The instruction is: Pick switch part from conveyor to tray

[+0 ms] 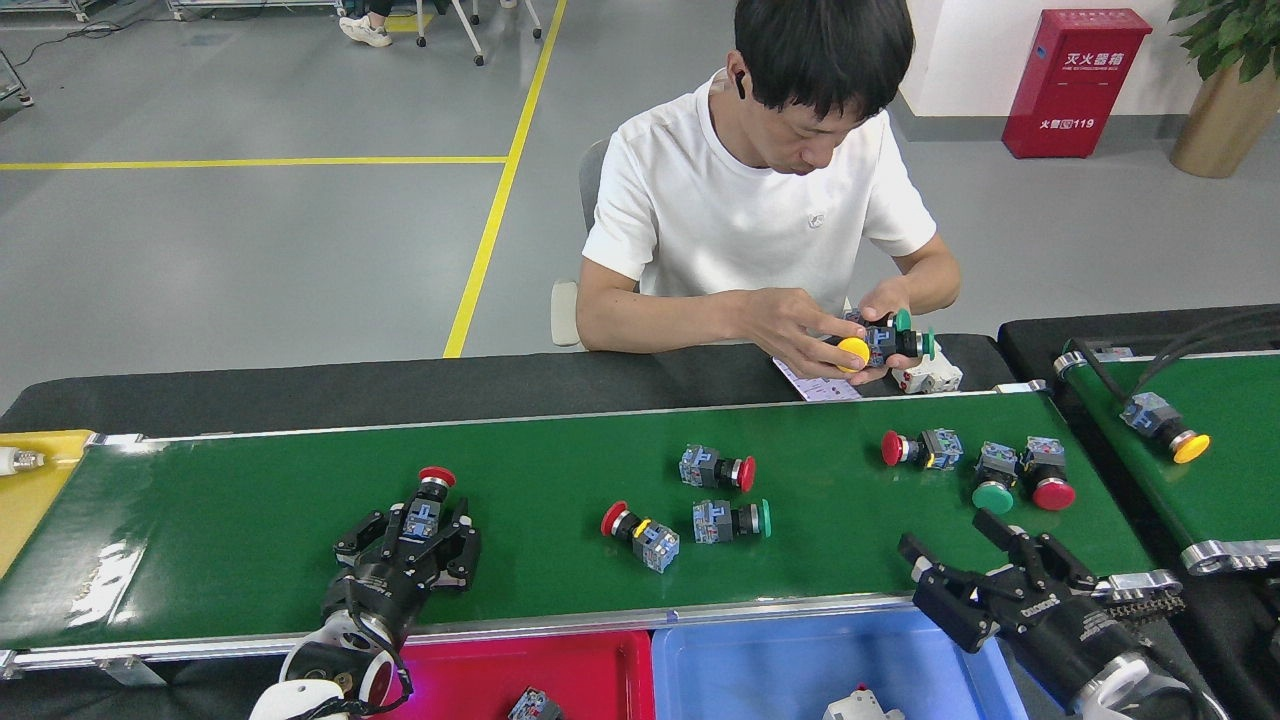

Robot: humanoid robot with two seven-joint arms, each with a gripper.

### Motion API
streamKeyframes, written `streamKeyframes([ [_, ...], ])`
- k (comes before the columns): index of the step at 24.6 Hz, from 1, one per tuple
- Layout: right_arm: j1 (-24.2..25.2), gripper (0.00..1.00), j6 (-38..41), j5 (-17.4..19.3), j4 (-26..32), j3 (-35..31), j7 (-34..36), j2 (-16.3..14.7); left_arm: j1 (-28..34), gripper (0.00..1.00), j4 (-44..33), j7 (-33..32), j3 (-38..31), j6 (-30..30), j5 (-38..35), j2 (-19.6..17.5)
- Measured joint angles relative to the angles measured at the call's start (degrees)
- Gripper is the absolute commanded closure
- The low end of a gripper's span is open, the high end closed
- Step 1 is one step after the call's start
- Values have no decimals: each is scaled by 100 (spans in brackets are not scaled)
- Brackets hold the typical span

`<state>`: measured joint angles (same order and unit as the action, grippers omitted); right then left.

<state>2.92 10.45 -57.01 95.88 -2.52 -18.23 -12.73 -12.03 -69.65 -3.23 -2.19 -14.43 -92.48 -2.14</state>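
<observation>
- The conveyor runs across the view as a long dark-green belt with a silver frame.
- The left gripper is low over the belt's left part, its fingers close on either side of a red-capped switch part; the blue base sits between them and the red cap sticks out past the tips, away from the robot. Whether they press on it I cannot tell.
- Below the near edge sit a red tray and, to its right, a blue tray; each holds a small part at the bottom edge of the view.
- At mid-belt lie three more switches near each other: one with a red cap, one with a green cap, and another red one further back.
- Behind the belt a person sits holding switches in both hands over the black worktop.
- Towards the right end lie three more switches.
- The right gripper is at the belt's near-right edge, fingers spread wide and empty, one fingertip close to a green-capped switch in the view.
</observation>
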Motion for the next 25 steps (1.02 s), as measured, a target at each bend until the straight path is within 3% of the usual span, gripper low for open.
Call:
streamKeyframes([
  [2, 50, 5, -211, -558, -155, 0, 472, 232, 239, 96, -313, 7, -14, 15, 165, -101],
  [4, 224, 5, -283, -885, -201, 1, 986, 427, 545, 96, -775, 25, -41, -111, 332, -229],
  [7, 549, 5, -338, -995, -33, 3, 1410, 482, 1346, 96, -1686, 215, -187, -473, 440, -506],
  [12, 805, 4, -349, -1001, 120, 4, 1539, 492, 2863, 93, -2785, 752, -345, -1192, 444, -862],
  [13, 848, 4, -350, -1001, 124, 4, 1547, 492, 3079, 82, -2853, 853, -338, -1296, 443, -984],
  [15, 888, 4, -351, -1001, 124, 4, 1556, 492, 3276, 37, -2873, 1013, -331, -1419, 437, -1209],
  [16, 887, 4, -351, -1001, 128, 4, 1558, 492, 3273, 0, -2875, 1050, -332, -1441, 437, -1231],
  [21, 803, 9, -486, -1083, 130, 4, 1583, 657, 3079, 0, -2878, 1136, -328, -1514, 436, -1158],
  [25, 341, 8, -1068, -1698, 15, 251, 1284, 1036, 3020, 0, -2882, 1156, -361, -1545, 450, -1115],
])
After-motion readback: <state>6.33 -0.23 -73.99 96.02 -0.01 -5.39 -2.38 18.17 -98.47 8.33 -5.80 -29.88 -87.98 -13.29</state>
